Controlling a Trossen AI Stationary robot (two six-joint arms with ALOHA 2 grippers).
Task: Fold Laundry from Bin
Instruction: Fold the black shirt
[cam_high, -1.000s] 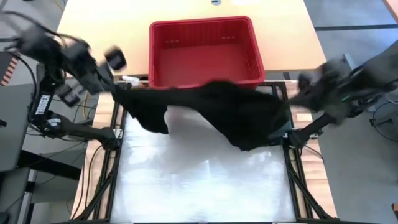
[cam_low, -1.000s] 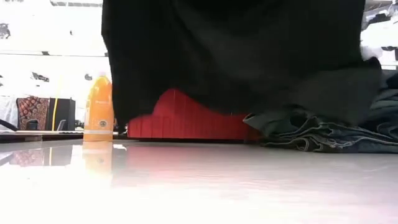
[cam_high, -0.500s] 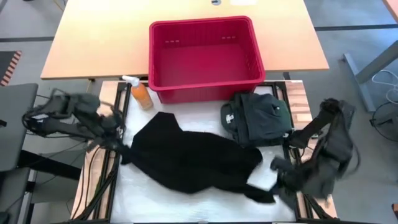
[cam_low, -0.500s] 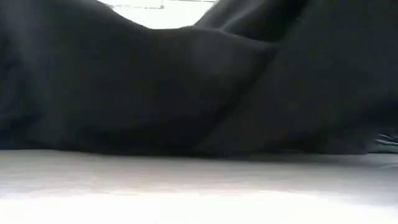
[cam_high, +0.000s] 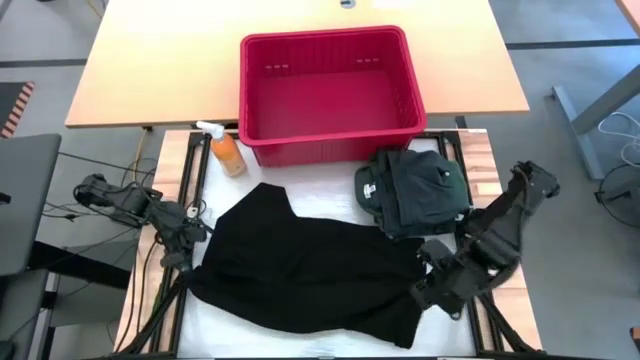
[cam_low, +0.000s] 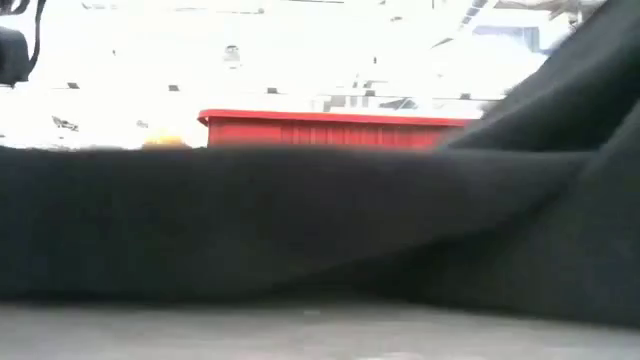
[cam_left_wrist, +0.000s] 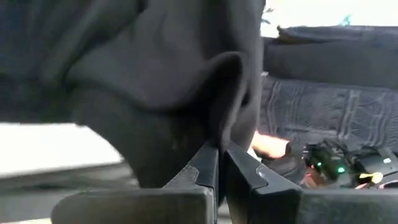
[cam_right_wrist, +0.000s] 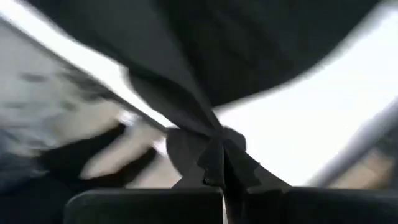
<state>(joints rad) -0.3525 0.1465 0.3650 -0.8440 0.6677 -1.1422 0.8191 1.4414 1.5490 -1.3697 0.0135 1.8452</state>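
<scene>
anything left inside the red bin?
The high view shows the bin floor bare; no laundry in it. The black garment lies spread on the table, a dark green pile beside the bin. The near wall's inner foot is hidden.

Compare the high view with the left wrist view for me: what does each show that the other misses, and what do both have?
Only the high view shows the red bin, empty, the orange spray bottle, the dark green garment pile in front of the bin, and the right gripper at the black garment's right edge. Only the left wrist view shows the left gripper with its jaws shut on a fold of cloth. Both show the black garment spread on the table.
</scene>
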